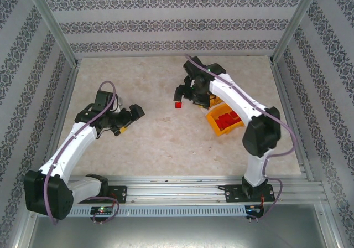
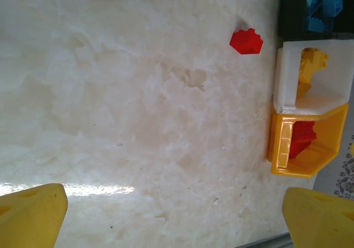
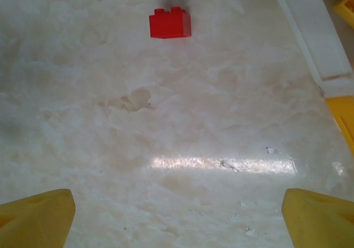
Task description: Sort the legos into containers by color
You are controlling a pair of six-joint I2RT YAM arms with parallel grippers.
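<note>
R gripper (image 3: 177, 215) spread, empty, red brick (image 3: 170, 22) at its 12 o'clock so I can grab it for orange bin (image 2: 281, 148); L gripper (image 2: 177, 215) spread too.

Two white-and-black arms rising from the bottom of the overhead frame.
The left arm (image 1: 72, 146) and right arm (image 1: 235, 99) are wearing white shells between black joint housings, each trailing a looping purple cable (image 1: 114, 93) and sitting on a black base bolted to a silver rail (image 1: 182, 195). The black left gripper (image 1: 128, 120) and right gripper (image 1: 185, 93) are showing yellow fingertips (image 2: 30, 217) in the wrist views' bottom corners.
</note>
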